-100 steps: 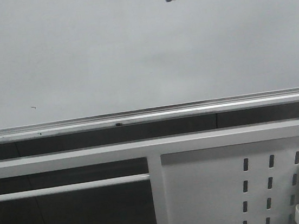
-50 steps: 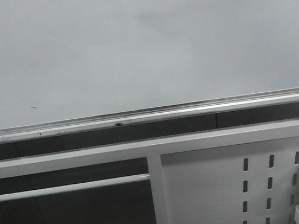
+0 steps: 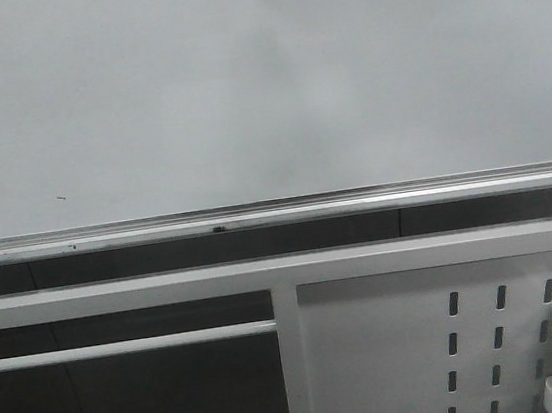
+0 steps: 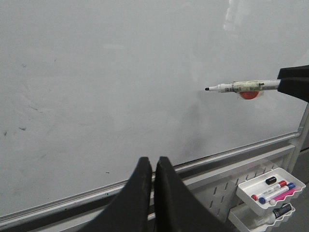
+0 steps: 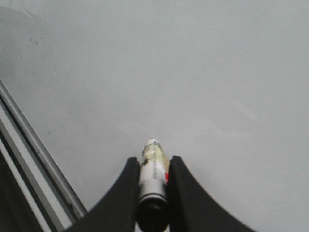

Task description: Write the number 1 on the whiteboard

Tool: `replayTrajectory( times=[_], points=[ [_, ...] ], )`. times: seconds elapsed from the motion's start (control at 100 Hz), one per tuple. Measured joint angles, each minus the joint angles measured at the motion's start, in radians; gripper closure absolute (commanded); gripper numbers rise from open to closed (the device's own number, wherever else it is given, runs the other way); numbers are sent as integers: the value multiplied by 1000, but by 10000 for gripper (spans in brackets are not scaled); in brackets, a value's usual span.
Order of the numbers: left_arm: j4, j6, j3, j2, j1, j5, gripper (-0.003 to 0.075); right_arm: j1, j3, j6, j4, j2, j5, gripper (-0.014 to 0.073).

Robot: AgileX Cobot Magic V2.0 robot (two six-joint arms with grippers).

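A: Where is the whiteboard [image 3: 242, 90]?
B: It fills the upper part of the front view, pale grey and flat, with a silver rail [image 3: 277, 211] along its lower edge. No long stroke shows on it in any view, so the number 1 is not on the board; only small dark specks and faint smudges mark the surface.

A: And the right claw [image 5: 153, 166]?
B: Its two black fingers are clamped on a white marker pen [image 5: 152, 179], seen from behind in its own wrist view, the barrel pointing toward the board. From the left wrist view the pen [image 4: 241, 87] lies roughly level, black tip toward the board surface, a red blob under its barrel. Whether the tip touches the board I cannot tell.

A: The left claw [image 4: 153, 162]?
B: Fingers pressed together, holding nothing, facing the board above the rail.

A: Anything else?
B: Below the rail, a white slotted panel [image 3: 425, 349], and a white tray [image 4: 270, 187] with several markers.
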Motion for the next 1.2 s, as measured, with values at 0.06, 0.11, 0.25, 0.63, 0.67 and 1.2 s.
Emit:
replayTrajectory(
  times=[0.06,0.11,0.25,0.63,0.67,1.2],
  points=[
    [0,0,0,0,0,0,740,0,0,-1,0,7,-9,663],
    [0,0,0,0,0,0,740,-2,0,-2,0,14,-14,663],
    [0,0,0,0,0,0,740,-18,0,-2,0,25,-19,663],
    [0,0,0,0,0,0,740,-40,-2,-2,-5,53,-22,663],
    [0,0,0,0,0,0,740,-40,-2,-2,-5,55,-24,663],
    [0,0,0,0,0,0,740,-40,0,-1,38,58,-50,663]
  ],
)
